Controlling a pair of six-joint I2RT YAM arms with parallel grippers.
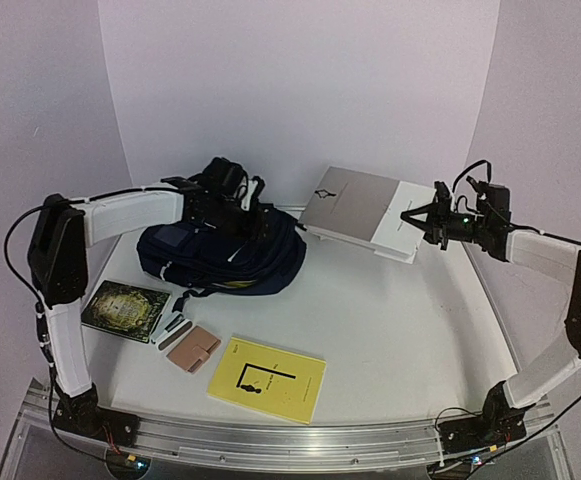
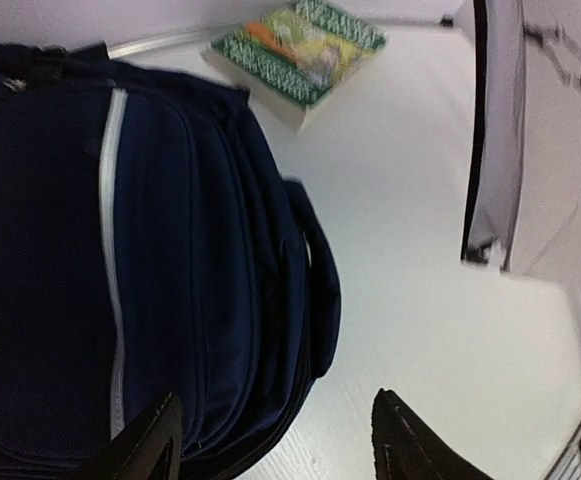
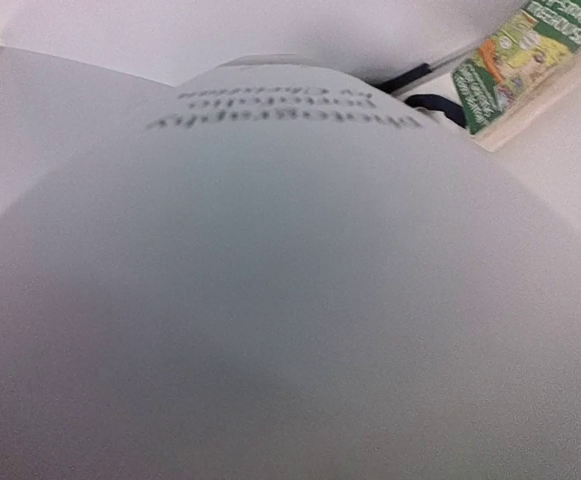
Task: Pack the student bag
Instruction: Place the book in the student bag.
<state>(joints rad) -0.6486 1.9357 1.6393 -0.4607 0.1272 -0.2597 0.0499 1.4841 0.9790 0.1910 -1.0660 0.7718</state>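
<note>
The student bag (image 1: 220, 258) is a dark navy backpack with white piping, lying flat at the table's back left. My left gripper (image 1: 253, 212) hovers over its far right edge. In the left wrist view the bag (image 2: 120, 250) fills the left side, and the gripper (image 2: 275, 440) is open and empty, its dark fingertips (image 2: 410, 445) straddling the bag's edge. My right gripper (image 1: 420, 217) is shut on the right edge of a large grey and white book (image 1: 355, 205), held tilted above the table. That book's cover (image 3: 270, 300) fills the right wrist view and hides the fingers.
A green patterned book (image 1: 125, 308) lies front left; another green book shows in the left wrist view (image 2: 300, 45). A small grey item (image 1: 173, 328), a tan case (image 1: 193, 349) and a yellow book (image 1: 267, 378) lie near the front. White walls close in the back and sides.
</note>
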